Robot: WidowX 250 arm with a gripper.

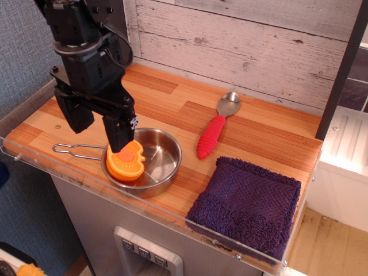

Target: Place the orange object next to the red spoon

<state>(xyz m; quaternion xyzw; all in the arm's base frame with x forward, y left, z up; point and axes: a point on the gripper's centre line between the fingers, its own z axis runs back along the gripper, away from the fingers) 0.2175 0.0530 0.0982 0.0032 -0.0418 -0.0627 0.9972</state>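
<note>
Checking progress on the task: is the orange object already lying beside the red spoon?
No, the orange object sits in the steel pan under the tool, well apart from the red spoon.

the orange object, a small toy half-orange with a darker centre on its flat face, sits tilted at the left rim of a steel pan, face turned up and outward. the red spoon lies well apart to the right on the wood, ribbed red handle toward the front, shiny bowl toward the back wall.
</note>
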